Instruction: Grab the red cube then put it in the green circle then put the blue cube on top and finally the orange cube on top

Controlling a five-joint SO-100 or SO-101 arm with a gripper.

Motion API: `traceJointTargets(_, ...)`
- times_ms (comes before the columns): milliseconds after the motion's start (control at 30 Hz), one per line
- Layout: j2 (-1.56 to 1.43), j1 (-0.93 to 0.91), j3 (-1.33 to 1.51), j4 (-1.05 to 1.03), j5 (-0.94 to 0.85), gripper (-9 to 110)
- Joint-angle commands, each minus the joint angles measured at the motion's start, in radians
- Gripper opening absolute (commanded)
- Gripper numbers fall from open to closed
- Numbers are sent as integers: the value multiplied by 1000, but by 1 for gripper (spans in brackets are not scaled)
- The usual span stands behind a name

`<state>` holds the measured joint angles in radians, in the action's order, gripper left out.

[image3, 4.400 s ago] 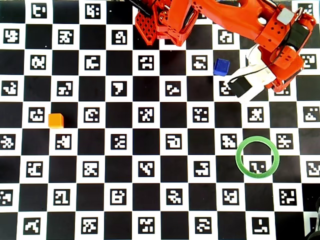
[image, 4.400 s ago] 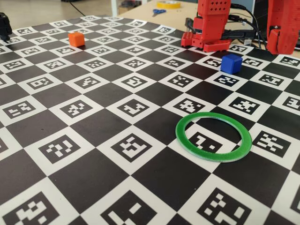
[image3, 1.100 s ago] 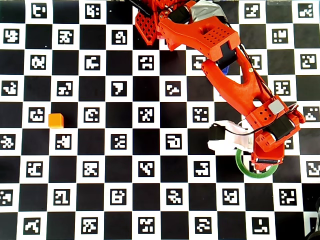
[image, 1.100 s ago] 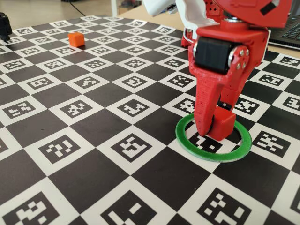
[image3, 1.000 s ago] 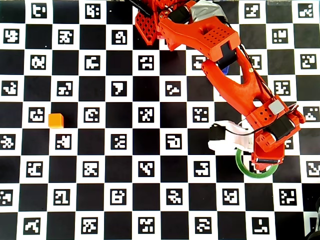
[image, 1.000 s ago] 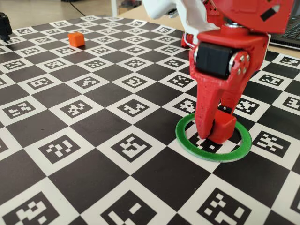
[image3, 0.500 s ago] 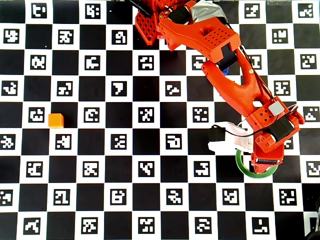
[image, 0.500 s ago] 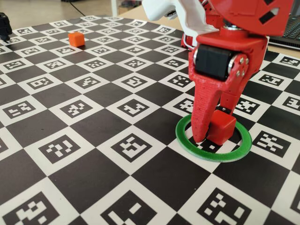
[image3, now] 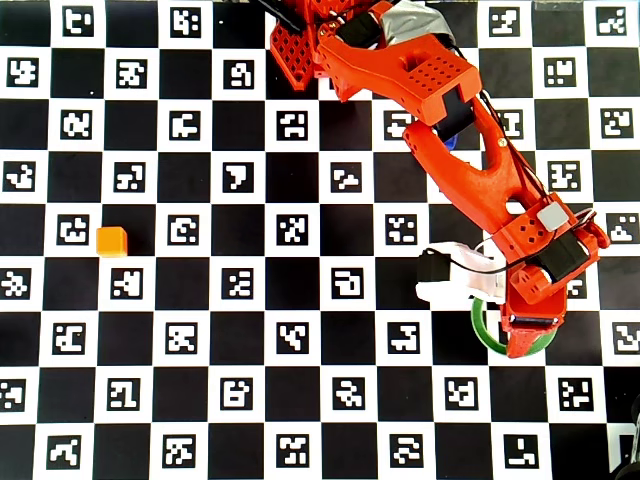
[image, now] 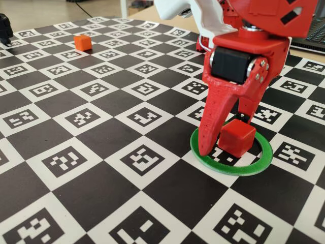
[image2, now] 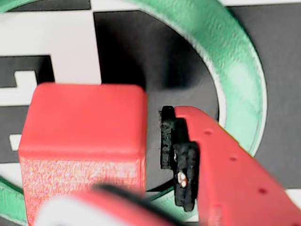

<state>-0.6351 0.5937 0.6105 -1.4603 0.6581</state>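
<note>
Overhead looks down; fixed low; wrist close, perhaps blurred.

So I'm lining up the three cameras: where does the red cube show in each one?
Fixed view: the red cube sits lower right, inside the green circle, between the open gripper fingers.
Wrist view: it fills the left half.
Overhead view: not visible; the arm covers it.
Shared landmark: the green circle.

In the overhead view the red cube is hidden under the arm (image3: 480,170), the blue cube almost wholly, and much of the ring (image3: 480,325) is covered.
</note>
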Motion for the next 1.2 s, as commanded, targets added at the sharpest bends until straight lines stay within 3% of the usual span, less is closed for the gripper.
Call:
traceJointTargets(0, -104, -6, -71, -17, -2, 40)
traceJointTargets(1167, -839, -130, 652, 71, -133, 40)
